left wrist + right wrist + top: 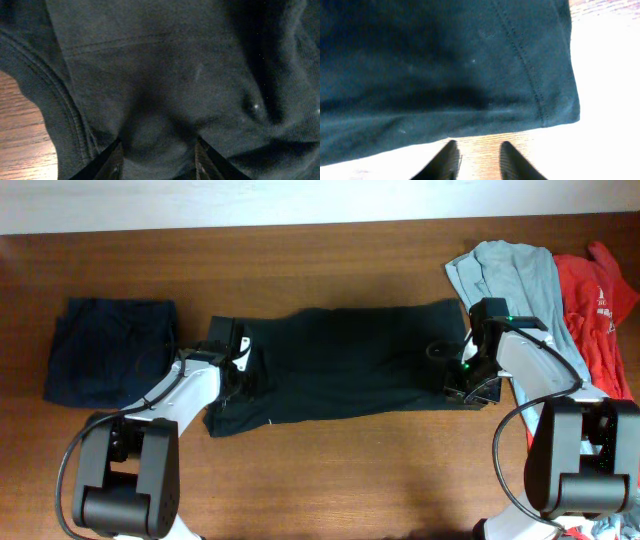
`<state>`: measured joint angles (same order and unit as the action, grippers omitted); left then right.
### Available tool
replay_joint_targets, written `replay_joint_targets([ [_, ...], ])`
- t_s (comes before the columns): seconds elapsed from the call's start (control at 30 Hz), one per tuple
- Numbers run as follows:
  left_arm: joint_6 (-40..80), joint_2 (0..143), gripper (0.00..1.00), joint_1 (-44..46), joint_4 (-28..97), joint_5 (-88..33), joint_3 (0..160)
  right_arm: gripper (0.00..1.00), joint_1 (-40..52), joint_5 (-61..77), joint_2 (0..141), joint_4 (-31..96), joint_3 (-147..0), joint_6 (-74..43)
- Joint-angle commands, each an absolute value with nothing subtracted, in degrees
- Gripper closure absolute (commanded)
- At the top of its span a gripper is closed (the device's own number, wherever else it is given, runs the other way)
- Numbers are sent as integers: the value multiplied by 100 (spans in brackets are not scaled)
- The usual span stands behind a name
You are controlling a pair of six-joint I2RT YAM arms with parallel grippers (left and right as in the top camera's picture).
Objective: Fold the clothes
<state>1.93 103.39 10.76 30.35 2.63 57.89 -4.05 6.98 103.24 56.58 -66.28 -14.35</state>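
Sprawling soft and creased, the black garment lies by the left hand and right hand, both part-open, empty.

A brown wooden table, with a pale strip beyond its far edge.

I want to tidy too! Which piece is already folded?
Look along the wooden table to its far left end, beyond the long black garment. There lies the navy garment. It alone is a neat folded rectangle; the others are spread out or crumpled.
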Motion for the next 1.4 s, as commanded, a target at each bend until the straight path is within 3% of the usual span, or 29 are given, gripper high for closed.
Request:
replay_joint_targets([
  [0.0, 471, 10460, 54, 945, 3089, 644, 5774, 63, -631, 731, 10259, 5634, -6702, -1553],
  [0.23, 471, 9701, 48, 652, 3457, 646, 5964, 63, -875, 749, 10259, 5745, -6702, -1553],
  [0.4, 316, 9793, 47, 517, 3503, -183, 5876, 62, -864, 1079, 10259, 5743, -6698, -1551],
  [0.73, 296, 10309, 44, 519, 3035, 301, 5800, 58, -864, 1074, 10259, 5743, -6698, -1551],
  [0.83, 296, 10571, 57, 519, 2908, 298, 5800, 58, -864, 1072, 10259, 5747, -6696, -1551],
  [0.9, 296, 10632, 72, 519, 2858, 301, 5800, 57, -864, 1072, 10259, 5741, -6696, -1551],
  [0.93, 296, 10639, 88, 519, 2827, 303, 5800, 58, -864, 1070, 10259, 5721, -6696, -1551],
  [0.97, 296, 10639, 96, 519, 2827, 309, 5800, 57, -867, 1048, 10259, 5701, -6696, -1553],
  [1.0, 296, 10639, 99, 517, 2832, 355, 5800, 58, -864, 1000, 10259, 5695, -6696, -1553],
  [1.37, 298, 10639, 99, 513, 2917, 777, 5800, 57, -873, 862, 10269, 5216, -6289, -1876],
])
